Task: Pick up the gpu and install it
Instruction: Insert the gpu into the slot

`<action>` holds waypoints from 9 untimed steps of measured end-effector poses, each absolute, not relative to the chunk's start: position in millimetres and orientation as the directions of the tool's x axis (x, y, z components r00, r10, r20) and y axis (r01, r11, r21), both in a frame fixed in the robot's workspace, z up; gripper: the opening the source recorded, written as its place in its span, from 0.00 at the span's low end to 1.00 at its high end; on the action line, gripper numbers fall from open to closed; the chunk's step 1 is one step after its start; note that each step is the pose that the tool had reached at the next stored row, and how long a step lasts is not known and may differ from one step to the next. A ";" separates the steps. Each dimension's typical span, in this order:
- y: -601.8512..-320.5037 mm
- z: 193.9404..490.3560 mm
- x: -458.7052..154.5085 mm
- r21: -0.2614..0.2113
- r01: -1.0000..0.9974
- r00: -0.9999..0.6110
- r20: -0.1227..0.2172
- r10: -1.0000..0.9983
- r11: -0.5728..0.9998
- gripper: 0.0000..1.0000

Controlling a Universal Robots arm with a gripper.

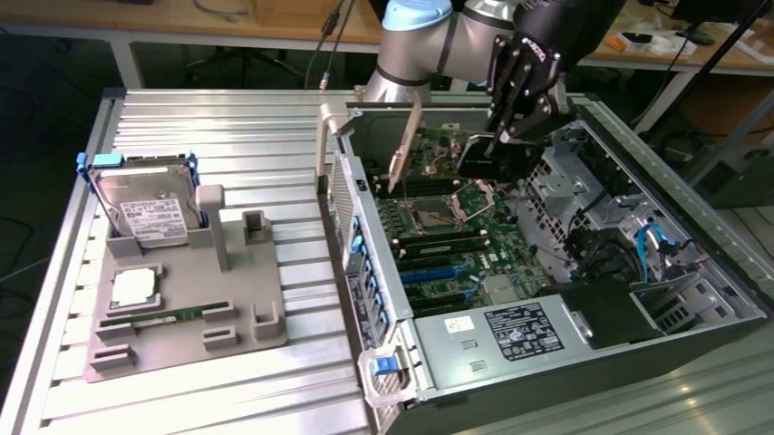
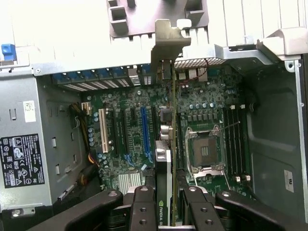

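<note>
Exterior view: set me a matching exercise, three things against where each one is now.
Things:
1. gpu
2. hard drive
3. RAM stick

Places:
A. standing upright in the grey holder
B. lying lengthwise in the grey holder
C. in the gripper, over the open computer case

Pairs: 1-C; 2-A; 3-B

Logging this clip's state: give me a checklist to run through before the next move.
1. gpu clamped in tool: ok.
2. gpu above the motherboard: ok.
3. Bracket faces the rear wall: ok.
4. Card edge lined up with the blue slot: cannot tell.
5. Blue cables apart from gpu: ok.
</note>
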State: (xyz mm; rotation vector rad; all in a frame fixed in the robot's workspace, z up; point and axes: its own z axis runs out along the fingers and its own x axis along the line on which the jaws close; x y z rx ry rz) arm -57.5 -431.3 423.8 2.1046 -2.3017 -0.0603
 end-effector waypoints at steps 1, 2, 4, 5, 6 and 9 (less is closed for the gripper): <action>-431.2 423.8 -57.5 0.043 -0.996 -0.084 -0.010 -0.996 0.083 0.27; -431.2 423.8 -57.5 0.043 -0.996 -0.077 -0.010 -0.997 0.077 0.27; -431.2 423.8 -57.5 0.044 -0.997 -0.067 -0.010 -0.998 0.066 0.27; -431.2 423.8 -57.5 0.044 -0.997 -0.064 -0.010 -0.998 0.063 0.27; -431.2 423.8 -57.5 0.044 -0.997 -0.063 -0.010 -0.998 0.062 0.27; -431.2 423.8 -57.5 0.044 -0.997 -0.063 -0.010 -0.998 0.062 0.27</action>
